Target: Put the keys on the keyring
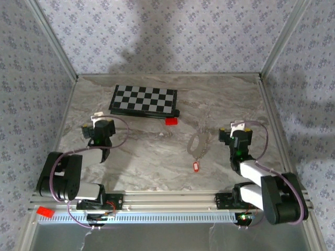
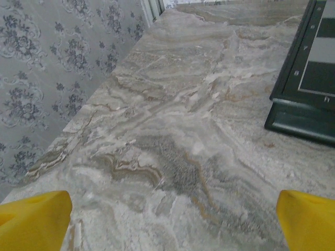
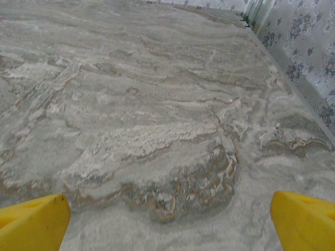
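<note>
Well, opening step: both grippers wide and empty

Right, start with your left gripper (image 1: 99,126): jaws spread apart, yellow fingertips (image 2: 35,218) at the bottom corners of its wrist view, bare marble between them, nothing held. Your right gripper (image 1: 238,130) is the same story, yellow fingertips (image 3: 303,220) splayed over bare stone. Both hover above the grey-veined marble table (image 1: 157,167), one at each side.

Moving outward: ahead and to the right of your left gripper sits the black-and-white chequered board (image 1: 144,99), with the solid red block (image 1: 170,121) at its near right corner. Leave both alone. Just to the left of your right gripper lies the thin silvery beaded metal chain keyring (image 1: 198,142), a long narrow loop flat on the table. At its near end is the tiny red rectangular key tag with a pale centre (image 1: 196,166). It is attached to the chain.

By my reading, you're at the reach, no grasp made. The next move calls for the right gripper to swing left and pinch that tag finely, while the left crosses over to steady the chain. Mind the thin loop skidding.
</note>
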Action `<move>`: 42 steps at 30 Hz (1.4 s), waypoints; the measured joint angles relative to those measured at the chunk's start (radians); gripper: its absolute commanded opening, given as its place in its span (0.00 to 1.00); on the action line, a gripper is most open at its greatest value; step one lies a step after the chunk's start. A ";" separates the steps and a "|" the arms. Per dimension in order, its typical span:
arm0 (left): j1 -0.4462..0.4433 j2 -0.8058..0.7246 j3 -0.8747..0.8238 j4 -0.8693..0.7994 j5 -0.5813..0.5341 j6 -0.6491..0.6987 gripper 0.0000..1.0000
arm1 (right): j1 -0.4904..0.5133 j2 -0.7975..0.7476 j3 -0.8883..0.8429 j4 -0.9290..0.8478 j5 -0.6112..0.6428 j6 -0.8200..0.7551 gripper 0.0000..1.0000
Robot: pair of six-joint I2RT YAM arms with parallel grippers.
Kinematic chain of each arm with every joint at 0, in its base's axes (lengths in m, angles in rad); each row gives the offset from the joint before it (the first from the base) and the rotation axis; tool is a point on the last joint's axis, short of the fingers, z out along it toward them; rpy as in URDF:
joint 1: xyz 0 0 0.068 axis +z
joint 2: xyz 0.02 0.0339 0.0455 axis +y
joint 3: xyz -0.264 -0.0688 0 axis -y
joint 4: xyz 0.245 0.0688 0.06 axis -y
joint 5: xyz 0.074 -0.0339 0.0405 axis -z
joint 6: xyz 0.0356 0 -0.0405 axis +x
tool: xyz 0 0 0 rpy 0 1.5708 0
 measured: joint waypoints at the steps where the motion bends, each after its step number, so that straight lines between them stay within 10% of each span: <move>1: 0.003 0.005 0.008 0.004 0.001 0.003 1.00 | -0.004 0.025 0.009 0.022 -0.002 -0.002 1.00; 17: 0.048 0.089 -0.016 0.175 0.091 0.032 1.00 | -0.061 0.362 0.005 0.442 -0.075 -0.024 1.00; 42: 0.103 0.116 0.055 0.098 0.215 0.024 1.00 | -0.110 0.368 0.156 0.259 -0.095 0.024 1.00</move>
